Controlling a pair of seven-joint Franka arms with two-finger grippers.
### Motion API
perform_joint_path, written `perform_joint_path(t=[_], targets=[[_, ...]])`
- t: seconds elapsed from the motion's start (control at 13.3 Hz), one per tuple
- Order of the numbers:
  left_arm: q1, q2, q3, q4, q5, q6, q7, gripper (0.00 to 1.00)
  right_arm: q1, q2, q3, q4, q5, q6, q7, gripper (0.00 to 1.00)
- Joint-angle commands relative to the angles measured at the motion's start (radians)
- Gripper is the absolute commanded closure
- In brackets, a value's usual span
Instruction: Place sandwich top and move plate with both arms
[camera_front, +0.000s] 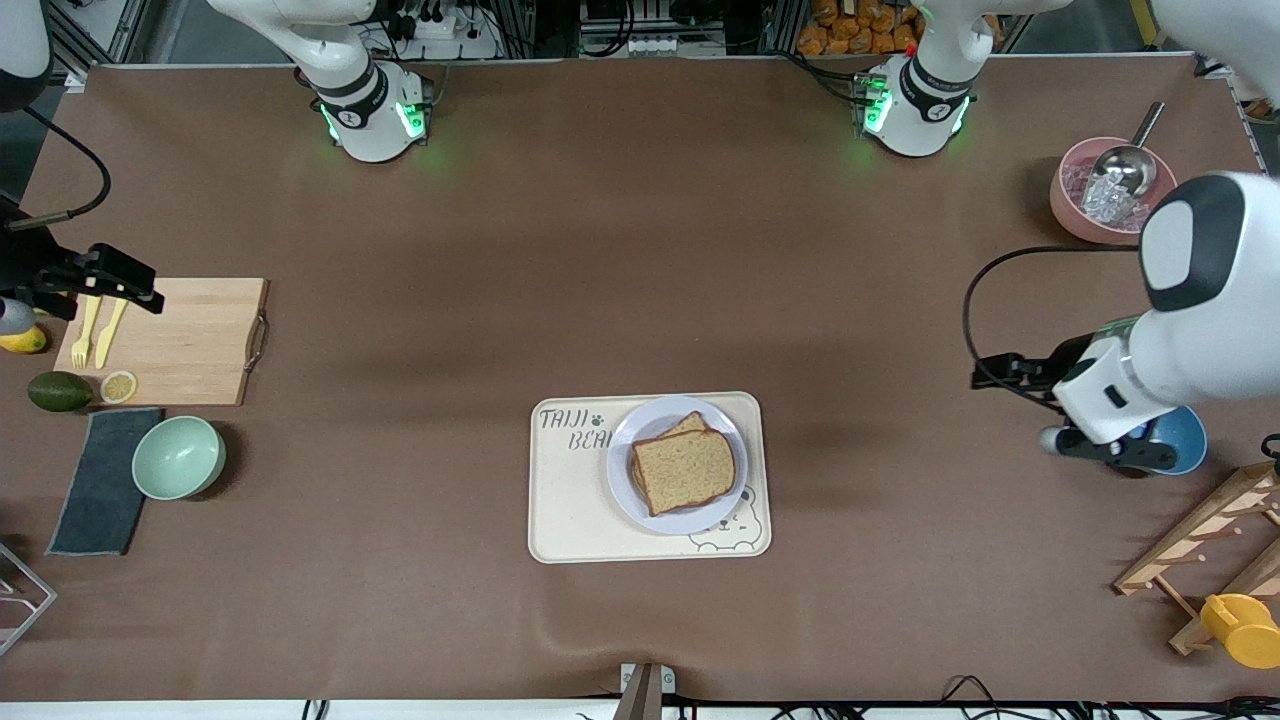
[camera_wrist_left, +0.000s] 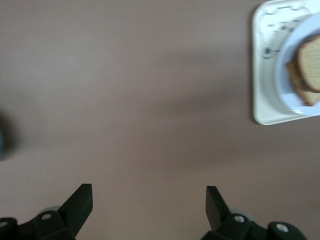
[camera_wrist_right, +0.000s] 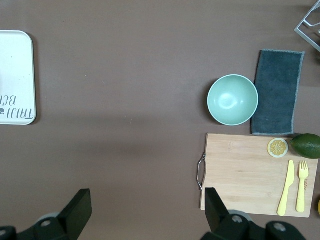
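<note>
**Sandwich closed on plate, both grippers wide and empty**

Bread makes the top layer: 1 sandwich top lies flat on the stack on 1 plate, with the edge of a lower slice peeking out at the side toward the bases. The plate sits on 1 cream tray, toward the tray's end that faces the left arm; the tray lies near the table's front edge, about midway along it.

2 arms, each out at its own end of the table. The left gripper hangs over bare tabletop, jaws apart, nothing between them; its wrist view catches a corner of the tray and plate. The right gripper hangs over tabletop beside 1 cutting board, jaws also apart and empty.

On the board: 1 yellow knife, 1 yellow fork, 1 lemon slice. Beside it: 1 avocado, 1 green bowl, 1 dark cloth.

At the left arm's end: 1 pink bowl holding 1 metal scoop, 1 blue bowl, 1 wooden rack.
</note>
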Motion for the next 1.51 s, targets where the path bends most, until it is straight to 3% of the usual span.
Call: perform_joint_path(t=[0.0,0.68,0.9,1.13,1.43], targets=[[-0.002,-0.068,-0.001,-0.015,0.091,-0.014,-0.030,0.00,-0.018,0.000,0.017,0.002,-0.002,0.002,0.004,0.00],[0.012,-0.192,0.061,-0.003,0.092,-0.046,-0.051,0.00,-0.022,0.000,0.017,0.002,-0.002,0.000,0.003,0.00],[0.012,-0.266,0.055,-0.049,0.080,-0.079,-0.106,0.00,-0.024,0.000,0.016,0.004,-0.002,0.002,0.003,0.00],[0.009,-0.356,0.053,-0.154,0.091,-0.044,-0.128,0.00,-0.024,0.000,0.016,0.002,-0.002,0.002,0.003,0.00],[0.017,-0.360,0.059,-0.144,0.091,-0.053,-0.123,0.00,-0.025,0.000,0.016,0.002,-0.002,0.003,0.003,0.00]])
